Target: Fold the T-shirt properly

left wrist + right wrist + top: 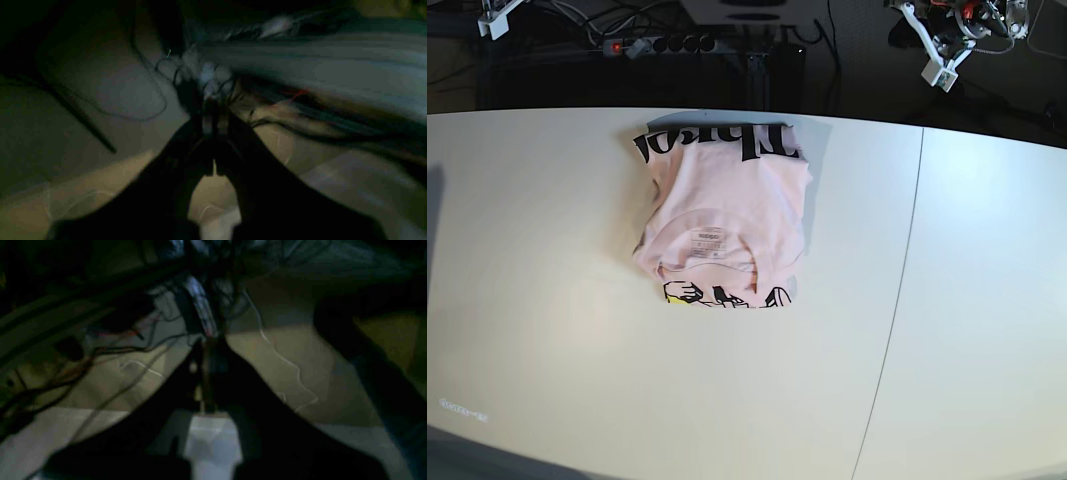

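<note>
White parts show on the right end effector (209, 340), pressed together beyond the bench's (527, 300) far edge, at left. Rightward, the folded pink T-shirt (727, 200) lies on the bench near that edge, ahead of dark cables (832, 50); a thin seam (907, 240) runs past it, and the left end effector (215, 106), also closed, hangs beyond the edge.

The white table (967, 300) is seen from above in 1 base view facing down, its far edge near the top, while dim cable-strewn ground is shown close behind the fingers in 2 wrist views, with no part surely shared between any 2 views.
</note>
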Controlling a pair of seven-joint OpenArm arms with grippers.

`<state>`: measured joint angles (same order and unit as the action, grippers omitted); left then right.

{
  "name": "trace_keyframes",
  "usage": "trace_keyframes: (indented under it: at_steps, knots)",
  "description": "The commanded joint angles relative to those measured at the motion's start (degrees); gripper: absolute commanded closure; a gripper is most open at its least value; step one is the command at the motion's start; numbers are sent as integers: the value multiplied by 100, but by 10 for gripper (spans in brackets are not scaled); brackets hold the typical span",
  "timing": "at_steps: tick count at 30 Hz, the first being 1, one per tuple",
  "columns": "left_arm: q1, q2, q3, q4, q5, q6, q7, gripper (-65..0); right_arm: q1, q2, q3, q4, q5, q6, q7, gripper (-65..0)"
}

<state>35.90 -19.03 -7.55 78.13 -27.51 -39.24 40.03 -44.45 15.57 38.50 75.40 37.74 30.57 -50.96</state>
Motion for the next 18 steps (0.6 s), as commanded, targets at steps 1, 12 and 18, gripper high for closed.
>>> trace_keyframes:
  at_steps: [1, 12, 18]
  knots:
    - [-140, -50, 52, -417, 103, 33, -188, 0, 37, 76, 44, -275, -116, 111, 136, 0]
    - [-2677, 398, 1735, -4937, 1495, 1207, -1331, 0, 2026, 17, 37, -3646, -1187, 44, 647, 0]
    - [-3250, 612, 2439, -5366, 1491, 1491, -1628, 0, 2732, -608, 37, -3912, -1515, 9, 787, 0]
